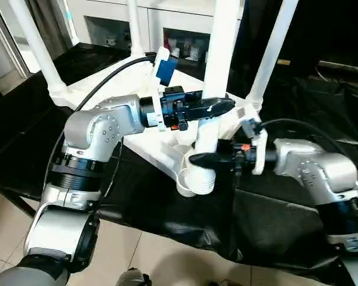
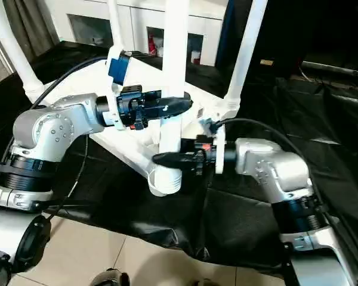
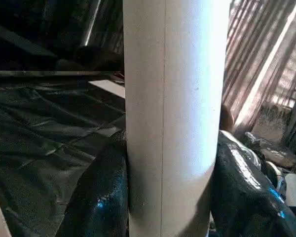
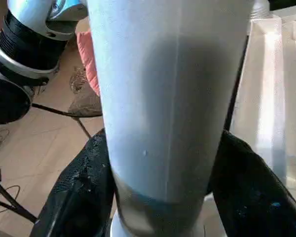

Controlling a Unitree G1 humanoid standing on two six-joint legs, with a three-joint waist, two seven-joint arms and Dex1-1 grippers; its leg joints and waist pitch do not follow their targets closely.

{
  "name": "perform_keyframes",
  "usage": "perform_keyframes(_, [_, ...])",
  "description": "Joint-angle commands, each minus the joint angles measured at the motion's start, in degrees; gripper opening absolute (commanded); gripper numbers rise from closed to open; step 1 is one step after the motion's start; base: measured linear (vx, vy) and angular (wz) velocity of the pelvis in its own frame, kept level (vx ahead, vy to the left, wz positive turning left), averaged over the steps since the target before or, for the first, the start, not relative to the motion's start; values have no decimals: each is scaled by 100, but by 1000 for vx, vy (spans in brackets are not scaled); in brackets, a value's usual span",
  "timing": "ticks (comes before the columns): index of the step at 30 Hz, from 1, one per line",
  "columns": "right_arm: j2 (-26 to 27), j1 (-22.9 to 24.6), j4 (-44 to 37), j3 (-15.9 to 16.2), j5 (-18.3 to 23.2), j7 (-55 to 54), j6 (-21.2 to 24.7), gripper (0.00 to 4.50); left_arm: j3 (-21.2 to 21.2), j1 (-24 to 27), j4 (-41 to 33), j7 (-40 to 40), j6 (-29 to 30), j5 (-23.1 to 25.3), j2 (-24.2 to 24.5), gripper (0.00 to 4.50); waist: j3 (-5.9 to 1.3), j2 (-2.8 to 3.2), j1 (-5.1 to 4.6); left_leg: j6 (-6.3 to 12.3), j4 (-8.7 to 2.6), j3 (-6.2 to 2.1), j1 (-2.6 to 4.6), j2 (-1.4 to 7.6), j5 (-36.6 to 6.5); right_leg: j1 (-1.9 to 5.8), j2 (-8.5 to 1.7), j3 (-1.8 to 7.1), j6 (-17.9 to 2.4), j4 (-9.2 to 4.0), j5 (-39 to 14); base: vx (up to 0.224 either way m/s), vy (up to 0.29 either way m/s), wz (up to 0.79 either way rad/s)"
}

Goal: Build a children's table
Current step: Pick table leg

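Now both grippers, left gripper [image 1: 218, 108] above right gripper [image 1: 203, 158], clasp the nearest leg [image 1: 218, 65] above its corner socket [image 1: 197, 180].

White table top [image 1: 158, 156] and white legs [image 1: 219, 53]; black cloth [image 1: 274, 208]; silver forearms, glossy black gripper fingers [image 3: 101, 197].

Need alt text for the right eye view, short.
Both grippers clamp one upright white leg above the near corner socket of the upside-down tabletop: left gripper higher, right gripper lower. Other legs already stand upright in the other corners.
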Motion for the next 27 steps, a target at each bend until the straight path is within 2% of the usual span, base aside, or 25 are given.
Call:
perform_keyframes(1, [10, -59, 14, 24, -37, -15, -73, 268, 84, -103, -158, -36, 29, -112, -30, 182, -458, -80, 19, 92, -367, 38, 142, 47, -902, 307, -205, 129, -1334, -338, -903, 0, 0, 0])
perform_keyframes(8, [86, -33, 31, -5, -4, -46, -80, 268, 105, -93, -163, -55, 60, -130, -10, 182, -465, -57, 42, 42, -372, 31, 148, 48, -935, 307, -198, 127, -1339, -326, -822, 0, 0, 0])
perform_keyframes(13, [101, 7, 20, -34, 1, -39, -59, 224, 107, -124, -113, -60, 56, -142, 12, 182, -468, -51, 46, 41, -372, 28, 146, 46, -933, 314, -198, 124, -1345, -323, -785, 0, 0, 0])
perform_keyframes(14, [98, 15, 13, -39, 6, -40, -49, 215, 104, -134, -98, -67, 51, -139, 18, 182, -472, -27, 51, 29, -369, 25, 149, 45, -940, 313, -199, 125, -1349, -318, -778, 0, 0, 0])
perform_keyframes(16, [91, 23, 6, -45, 10, -40, -39, 199, 102, -144, -84, -72, 48, -135, 19, 182, -469, -44, 45, 25, -370, 28, 147, 42, -953, 317, -194, 125, -1354, -322, -759, 0, 0, 0])
perform_keyframes(27, [100, 59, 15, -95, -4, -83, -52, 191, 127, -167, -26, -39, -17, -97, 29, 182, -469, -28, 48, 8, -373, 24, 153, 46, -984, 315, -198, 125, -1362, -324, -781, 0, 0, 0])
